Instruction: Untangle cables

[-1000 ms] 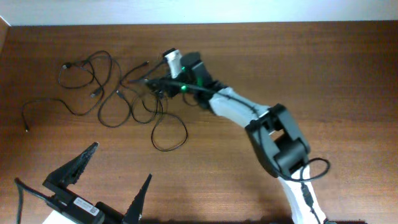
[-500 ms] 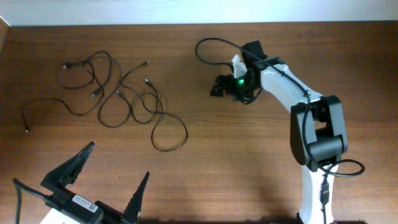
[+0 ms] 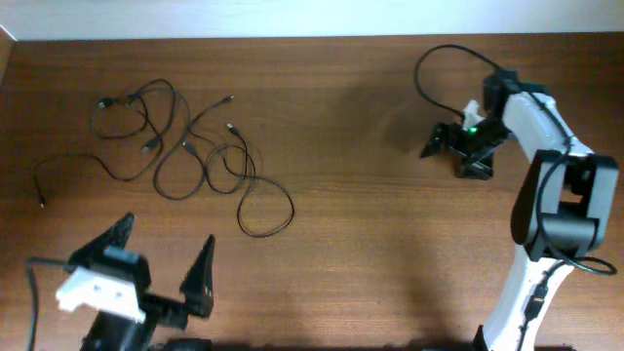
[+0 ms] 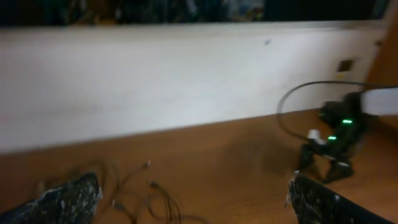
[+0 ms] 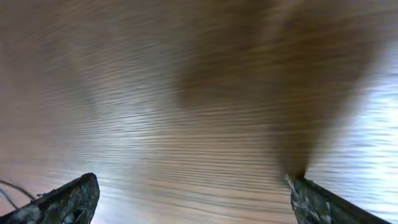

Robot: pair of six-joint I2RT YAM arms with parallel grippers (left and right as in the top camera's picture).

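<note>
Overhead: cables (image 3: pixel 185 146) in a tangle, long axis seemingly left-right (ends unclear); left pincer (image 3: pixel 167 232), right pincer (image 3: pixel 448 159) splayed.

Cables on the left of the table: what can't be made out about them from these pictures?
Overhead: the cables are too thin to tell which strand crosses over which, or whether any crossing is a real knot; their plugs are too small to identify.
Left wrist: they are blurred and cut off by the bottom edge.
Right wrist: motion blur smears the table; only a bit of dark cable shows at the lower left edge.
</note>
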